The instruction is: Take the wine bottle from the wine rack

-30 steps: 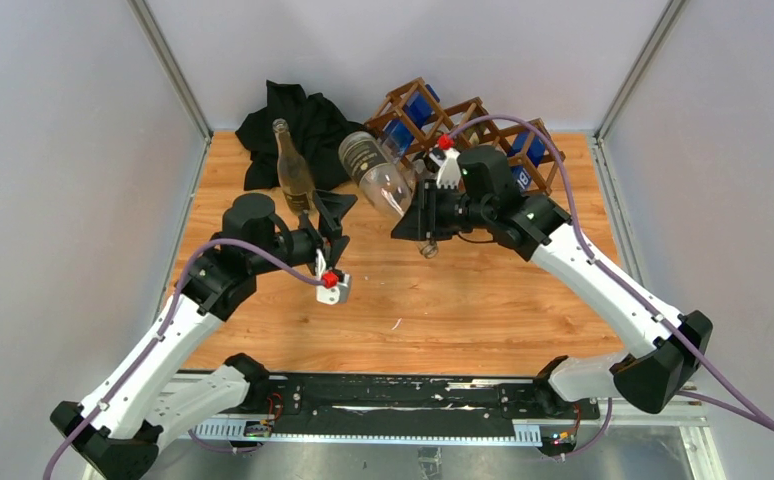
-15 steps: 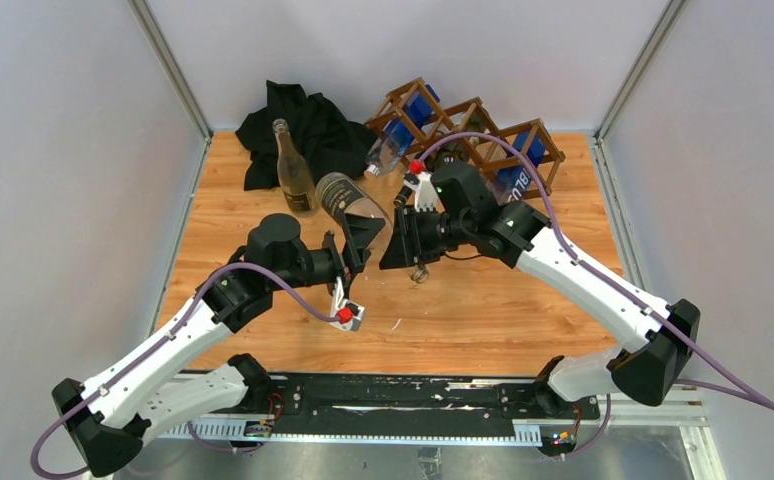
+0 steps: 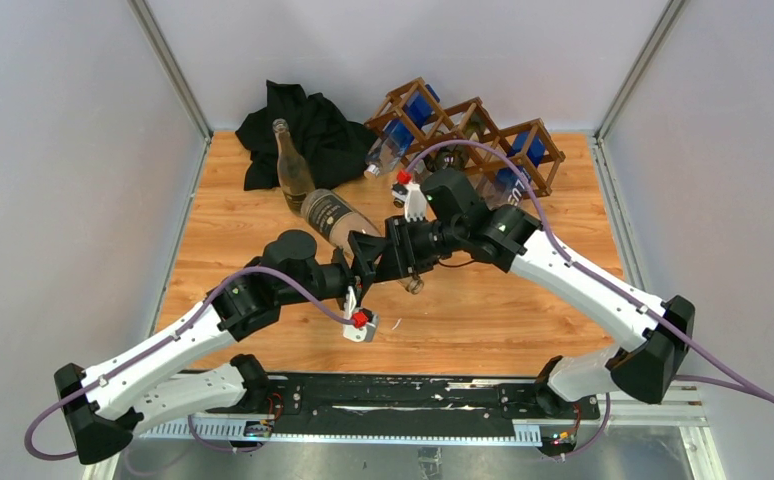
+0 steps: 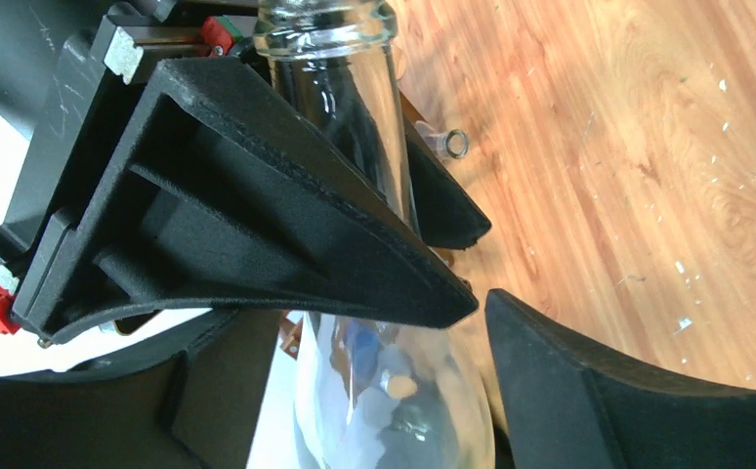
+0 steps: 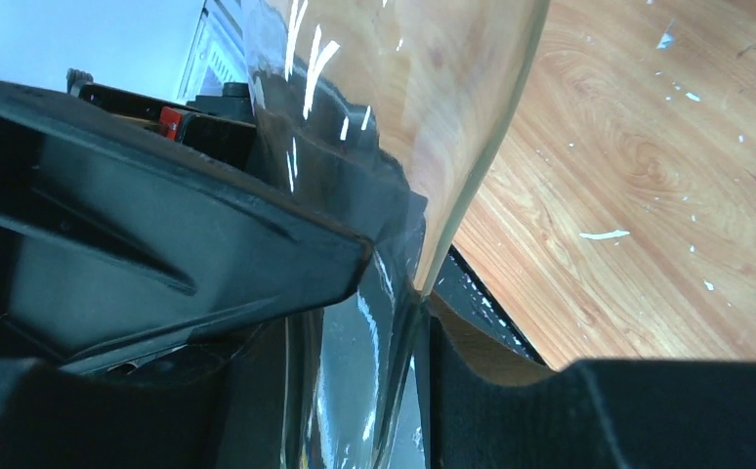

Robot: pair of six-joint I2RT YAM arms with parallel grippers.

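The clear wine bottle (image 3: 331, 213) with a dark label is off the wine rack (image 3: 483, 128) and hangs tilted over the table's middle. My right gripper (image 3: 404, 262) is shut on its neck, as the right wrist view (image 5: 364, 376) shows, with the body (image 5: 403, 88) above. My left gripper (image 3: 368, 250) is open, and its fingers straddle the bottle's shoulder (image 4: 384, 391) just beside the right gripper (image 4: 257, 215). The dark brown lattice rack stands at the back right and holds blue bottles (image 3: 418, 105).
A second clear bottle (image 3: 290, 165) stands upright at the back left, next to a crumpled black cloth (image 3: 308, 125). The wooden table (image 3: 503, 300) has grey walls at the left, the right and the back. Both arms meet over the middle.
My right gripper has carried the bottle down and leftward, away from the rack. My left gripper has moved right and toward my base, and its fingers now straddle the bottle's shoulder.
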